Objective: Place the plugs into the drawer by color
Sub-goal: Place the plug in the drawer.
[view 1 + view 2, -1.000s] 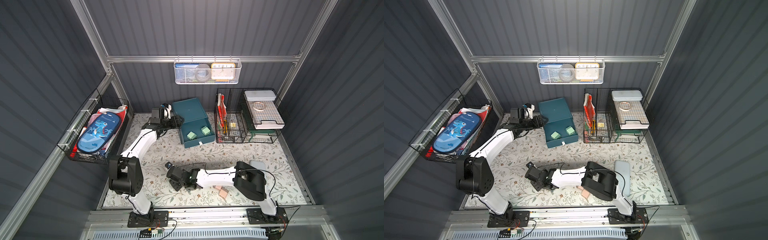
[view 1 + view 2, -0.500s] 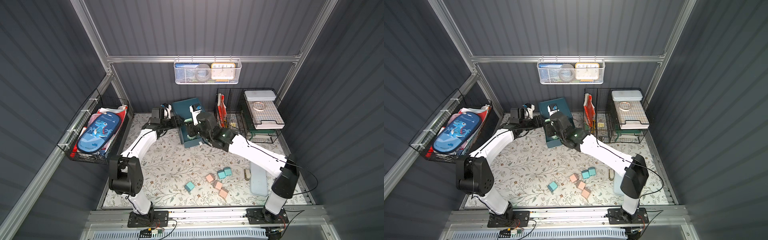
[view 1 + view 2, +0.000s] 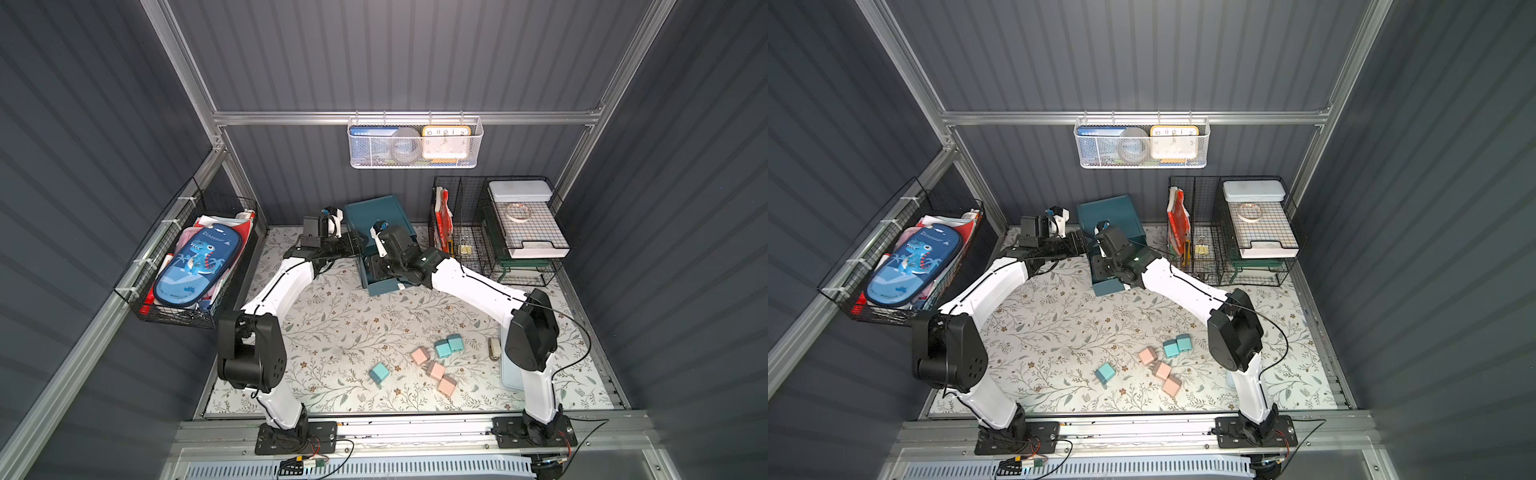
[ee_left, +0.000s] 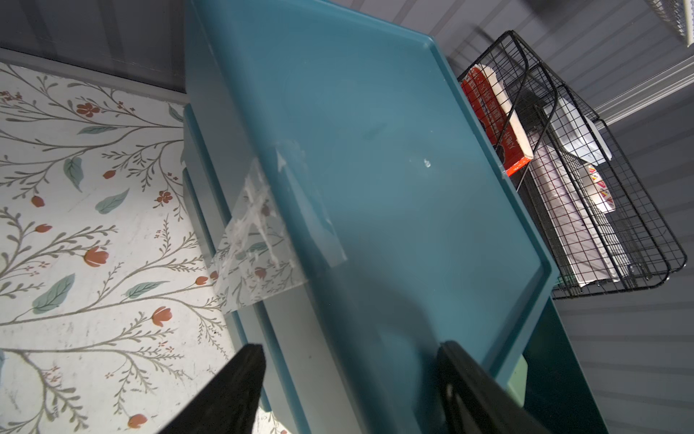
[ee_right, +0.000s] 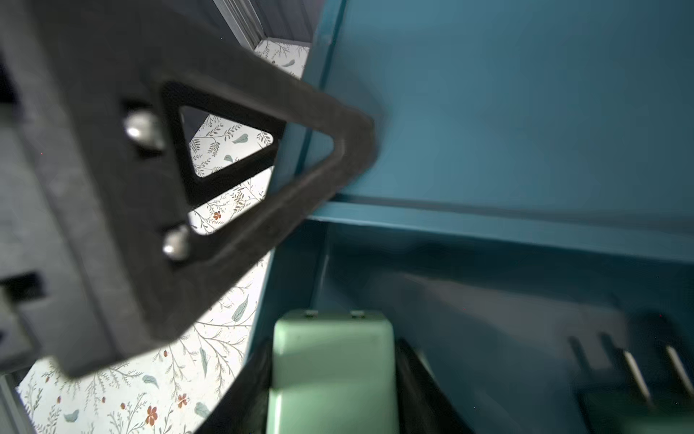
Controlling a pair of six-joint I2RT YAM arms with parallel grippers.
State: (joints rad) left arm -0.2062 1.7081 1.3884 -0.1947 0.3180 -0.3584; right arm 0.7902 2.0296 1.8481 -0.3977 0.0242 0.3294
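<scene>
- Right jaws, down at the front edge of the floral counter [image 3: 332, 324] a second ago, now hang over the dark teal cabinet's open drawer [image 3: 384, 286] by the back edge, clenched on a mint-green plastic plug [image 5: 330, 372].
- Left jaws straddle the cabinet's top edge; whether they clamp it, I cannot tell.
- Probably the last green one; the light-blue plugs [image 3: 442, 350] and pink plugs [image 3: 435, 369] lie near the front edge, unsorted.

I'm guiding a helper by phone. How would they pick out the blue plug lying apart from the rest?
On the floral mat, look along the edge nearest the arms' bases for the scattered plugs. The lone blue plug lies nearest the left arm's base, apart from the paired blue plugs and three pink plugs.
</scene>
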